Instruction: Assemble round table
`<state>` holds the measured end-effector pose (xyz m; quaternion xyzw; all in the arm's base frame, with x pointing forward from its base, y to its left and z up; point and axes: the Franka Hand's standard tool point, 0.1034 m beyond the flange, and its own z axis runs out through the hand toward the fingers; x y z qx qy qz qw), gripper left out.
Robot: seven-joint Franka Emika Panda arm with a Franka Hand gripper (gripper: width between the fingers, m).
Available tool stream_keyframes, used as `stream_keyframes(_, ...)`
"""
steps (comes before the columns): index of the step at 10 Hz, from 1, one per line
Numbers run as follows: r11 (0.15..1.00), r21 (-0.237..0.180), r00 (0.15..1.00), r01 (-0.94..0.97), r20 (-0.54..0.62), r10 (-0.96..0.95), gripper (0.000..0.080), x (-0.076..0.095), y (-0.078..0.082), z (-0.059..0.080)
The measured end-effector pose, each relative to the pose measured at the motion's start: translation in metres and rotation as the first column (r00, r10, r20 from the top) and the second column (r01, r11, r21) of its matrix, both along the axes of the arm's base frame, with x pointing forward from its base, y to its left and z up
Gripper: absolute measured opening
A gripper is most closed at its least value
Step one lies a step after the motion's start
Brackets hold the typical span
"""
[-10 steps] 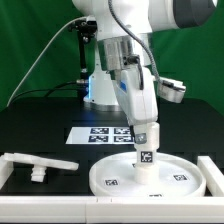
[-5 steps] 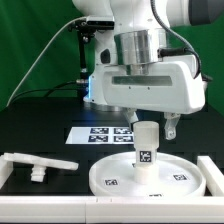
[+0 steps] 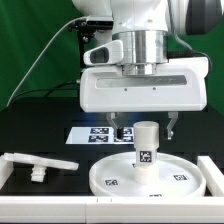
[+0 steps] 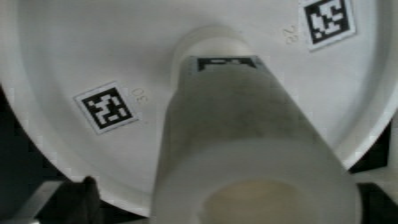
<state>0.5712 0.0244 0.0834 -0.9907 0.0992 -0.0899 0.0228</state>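
The large round rimmed disc (image 3: 110, 175) lies flat on the black table at the front. The short cylindrical leg (image 3: 146, 148) stands upright at its centre, with a tag on its side. My gripper (image 3: 145, 129) hovers over the leg's top, open, with one finger on each side and a gap to the leg. In the wrist view the leg (image 4: 240, 130) fills the middle and the disc (image 4: 71, 60) with its tags lies beneath it. The T-shaped foot piece (image 3: 35, 163) lies on the table at the exterior view's left.
The marker board (image 3: 98, 134) lies behind the disc. A white raised edge (image 3: 212, 170) stands at the exterior view's right of the disc. A green backdrop and cables are behind the arm.
The gripper was shut on the leg a second ago. It has let go and turned about its axis, fingers now spread beside the leg's top. The leg stays upright.
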Motion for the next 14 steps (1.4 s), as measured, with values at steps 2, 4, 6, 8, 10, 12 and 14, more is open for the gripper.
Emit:
stream_keyframes(2, 0.999, 0.011, 0.999, 0.041, -0.011, -0.041, 0.0649, -0.001, 0.000, -0.001)
stream_keyframes(4, 0.995, 0.021, 0.995, 0.096, -0.014, -0.096, 0.0521, -0.001, 0.000, -0.001)
stream_keyframes(6, 0.942, 0.062, 0.944, 0.331, -0.027, -0.329, 0.0394, -0.003, 0.000, -0.003)
stream_keyframes(8, 0.835, 0.109, 0.842, 0.540, -0.059, -0.537, 0.0127, -0.005, -0.003, -0.005)
stream_keyframes(10, 0.687, 0.149, 0.702, 0.711, -0.094, -0.706, 0.0040, -0.002, -0.004, -0.008)
stream_keyframes(12, 0.647, 0.154, 0.663, 0.746, -0.095, -0.742, 0.0003, -0.001, -0.006, -0.012)
stream_keyframes(14, 0.759, 0.103, 0.766, 0.643, -0.097, -0.636, 0.0002, -0.003, 0.000, -0.008)
